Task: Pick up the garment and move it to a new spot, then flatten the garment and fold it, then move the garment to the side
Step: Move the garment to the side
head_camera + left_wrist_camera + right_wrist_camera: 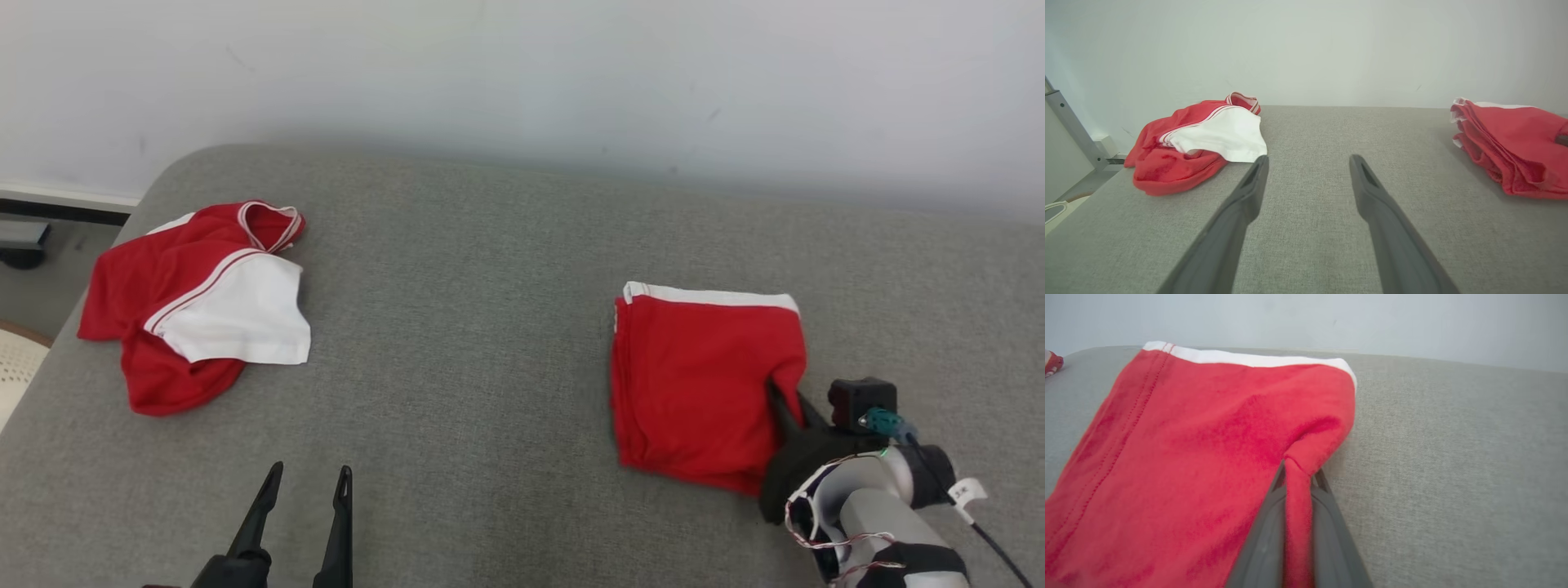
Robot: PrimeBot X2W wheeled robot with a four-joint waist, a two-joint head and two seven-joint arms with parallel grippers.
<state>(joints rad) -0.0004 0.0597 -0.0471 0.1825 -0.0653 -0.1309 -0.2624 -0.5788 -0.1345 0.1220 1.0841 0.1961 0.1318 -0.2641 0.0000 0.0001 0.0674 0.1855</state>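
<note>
The folded red garment (694,384) with a white band along its far edge lies on the right of the grey cushioned surface (473,327). My right gripper (780,400) is shut on a pinch of cloth at the garment's near right edge. In the right wrist view the red fabric (1208,449) is squeezed into a ridge between the two fingers of that gripper (1298,473). My left gripper (310,474) stands open at the lower left, nothing between its fingers, well apart from the cloth. In the left wrist view the open left gripper (1308,163) points at bare surface, with the folded garment (1515,143) off to the right.
A second red and white garment (196,302) lies crumpled at the far left of the surface, also seen as a heap (1200,139) left of my left fingers. A pale wall (522,73) runs behind. The surface's left edge drops to the floor (33,286).
</note>
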